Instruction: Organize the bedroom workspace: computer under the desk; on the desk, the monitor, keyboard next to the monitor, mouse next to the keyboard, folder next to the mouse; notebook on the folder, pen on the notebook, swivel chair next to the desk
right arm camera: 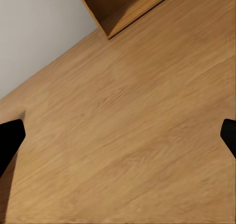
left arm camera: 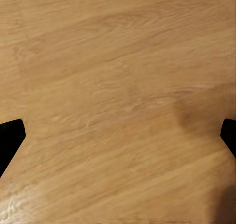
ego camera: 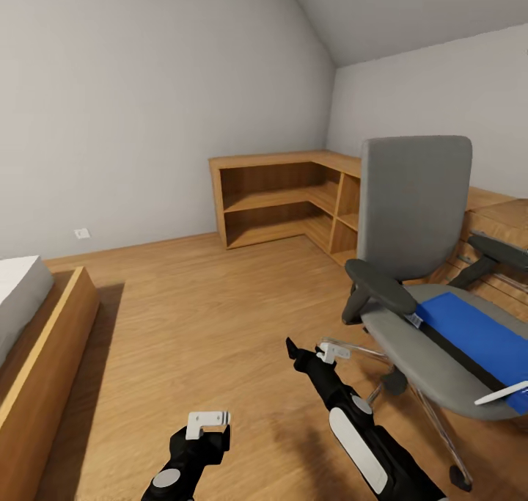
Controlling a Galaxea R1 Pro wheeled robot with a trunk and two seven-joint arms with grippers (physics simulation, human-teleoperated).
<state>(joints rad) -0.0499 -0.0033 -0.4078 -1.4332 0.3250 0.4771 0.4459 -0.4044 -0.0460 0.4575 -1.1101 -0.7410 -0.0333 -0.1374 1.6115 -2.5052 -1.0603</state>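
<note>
Folder (ego camera: 480,334) and pen (ego camera: 501,393) cut off at edge.

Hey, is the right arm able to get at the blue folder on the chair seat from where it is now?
Probably yes. The right gripper is open and empty, beside the swivel chair; the folder lies exposed, though the near armrest partly intervenes.

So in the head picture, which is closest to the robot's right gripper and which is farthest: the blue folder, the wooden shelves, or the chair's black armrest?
Counting from the right gripper:
1. The near black armrest, just up and to its right.
2. The blue folder, lying on the chair seat, farther right.
3. The wooden shelves, way back against the wall.
</note>
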